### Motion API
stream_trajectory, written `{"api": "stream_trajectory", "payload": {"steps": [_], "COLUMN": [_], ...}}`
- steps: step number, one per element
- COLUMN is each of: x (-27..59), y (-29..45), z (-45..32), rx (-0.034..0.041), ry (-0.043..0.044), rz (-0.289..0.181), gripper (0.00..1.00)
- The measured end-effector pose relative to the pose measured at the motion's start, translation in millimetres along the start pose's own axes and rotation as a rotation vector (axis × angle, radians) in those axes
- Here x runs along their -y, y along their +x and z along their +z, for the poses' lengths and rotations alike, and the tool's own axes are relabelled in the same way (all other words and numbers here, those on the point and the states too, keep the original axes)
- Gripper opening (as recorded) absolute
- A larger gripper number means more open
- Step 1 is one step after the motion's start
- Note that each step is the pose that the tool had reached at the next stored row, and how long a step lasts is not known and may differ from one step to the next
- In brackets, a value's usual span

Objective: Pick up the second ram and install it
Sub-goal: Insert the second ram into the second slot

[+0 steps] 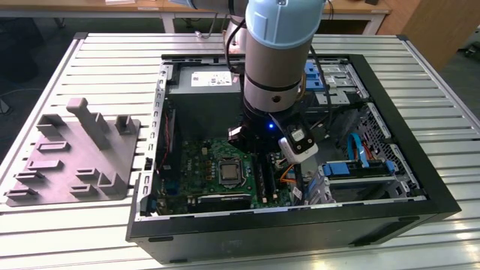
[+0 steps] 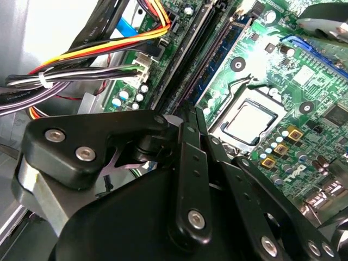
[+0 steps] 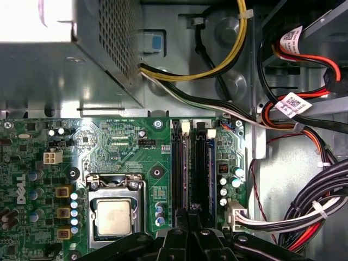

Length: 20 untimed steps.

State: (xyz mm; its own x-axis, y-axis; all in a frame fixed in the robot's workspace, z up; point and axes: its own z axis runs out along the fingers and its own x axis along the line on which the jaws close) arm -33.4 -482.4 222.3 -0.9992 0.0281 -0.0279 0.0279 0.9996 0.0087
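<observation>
With case walls (image 1: 161,140) and cables (image 3: 304,215) crowding it, gripper (image 3: 188,217) sits pinched shut, empty, over dark ram (image 3: 211,168) seated in its slot.

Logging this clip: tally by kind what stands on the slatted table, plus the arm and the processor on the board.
Open computer case: 1
Grey fixture block: 1
Robot arm: 1
Processor: 1
Total: 4
</observation>
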Motion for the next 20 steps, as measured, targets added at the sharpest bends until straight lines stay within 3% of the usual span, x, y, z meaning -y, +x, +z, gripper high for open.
{"api": "stream_trajectory", "payload": {"steps": [20], "x": [0.1], "y": [0.3], "z": [8.8], "rx": [0.0], "ry": [0.0001], "rz": [0.0], "gripper": [0.11]}}
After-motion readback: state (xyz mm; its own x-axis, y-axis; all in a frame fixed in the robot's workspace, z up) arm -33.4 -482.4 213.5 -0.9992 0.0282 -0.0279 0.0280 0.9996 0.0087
